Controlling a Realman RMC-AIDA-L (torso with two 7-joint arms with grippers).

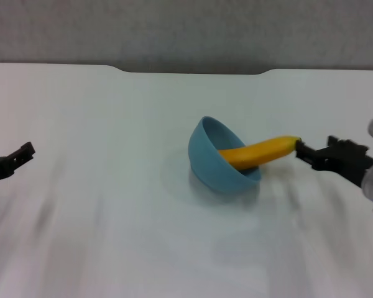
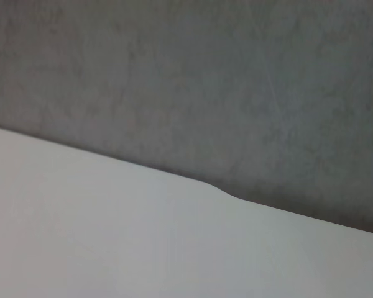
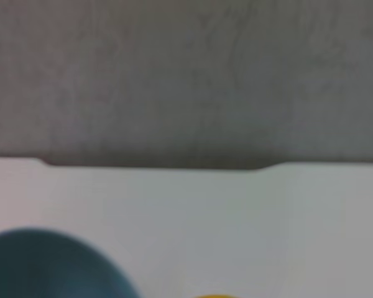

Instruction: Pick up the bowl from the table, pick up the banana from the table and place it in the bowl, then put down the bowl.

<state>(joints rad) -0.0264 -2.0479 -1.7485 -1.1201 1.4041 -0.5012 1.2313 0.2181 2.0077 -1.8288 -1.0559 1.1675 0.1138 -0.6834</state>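
Note:
The light-blue bowl (image 1: 212,166) lies tipped on its side on the white table (image 1: 99,124), with its opening turned toward my right. The yellow banana (image 1: 261,151) rests in it, one end sticking out over the rim toward my right gripper (image 1: 302,151). That gripper is level with the banana's outer end and right at it. My left gripper (image 1: 26,152) is far off at the table's left side, holding nothing. The right wrist view shows part of the bowl (image 3: 50,267) and a sliver of the banana (image 3: 214,296).
The table's far edge has a shallow notch (image 1: 193,69) before a grey wall. The left wrist view shows only bare tabletop (image 2: 112,236) and the wall.

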